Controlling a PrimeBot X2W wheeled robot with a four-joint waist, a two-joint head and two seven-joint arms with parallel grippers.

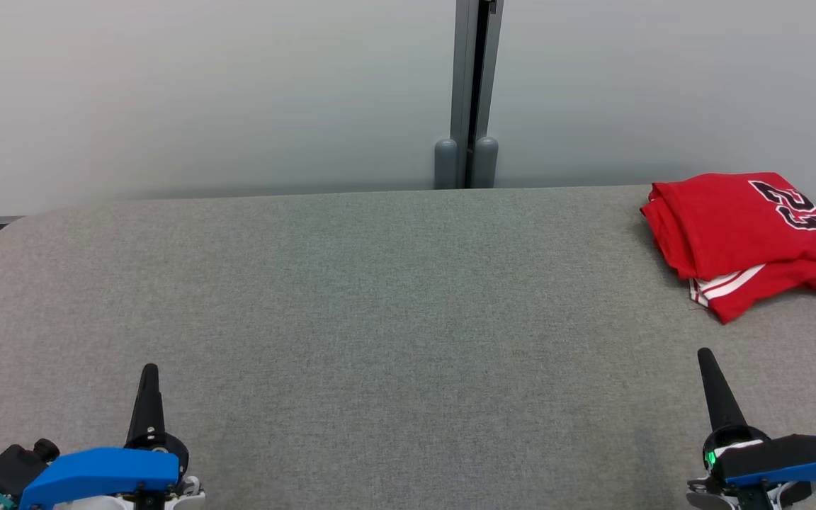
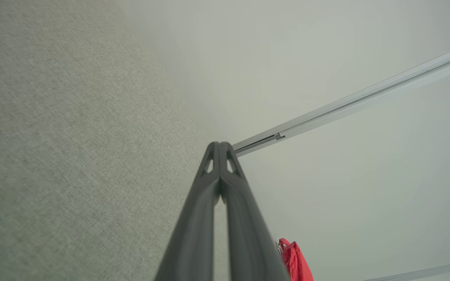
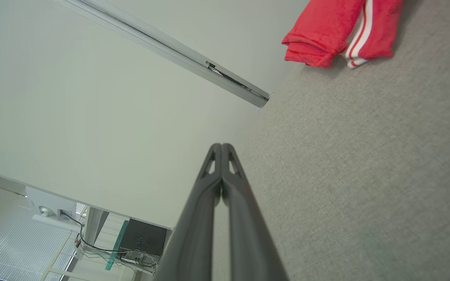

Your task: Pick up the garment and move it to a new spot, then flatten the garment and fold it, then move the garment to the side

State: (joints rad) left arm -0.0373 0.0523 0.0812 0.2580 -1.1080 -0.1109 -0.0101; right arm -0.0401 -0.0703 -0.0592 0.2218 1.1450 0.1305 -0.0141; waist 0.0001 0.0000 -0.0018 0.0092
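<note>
A wide grey cloth-covered surface (image 1: 408, 297) ran up to a pale wall (image 1: 202, 92) that was split by a grey upright post (image 1: 466, 92). The red garment (image 1: 748, 237) lay at the far right corner of the surface, well apart from both arms, folded into a thick stack with black-and-white numerals on top and a white-striped edge poking out underneath. The left jaws at the near left and the right jaws at the near right were each pressed together, tips pointing toward the wall.
</note>
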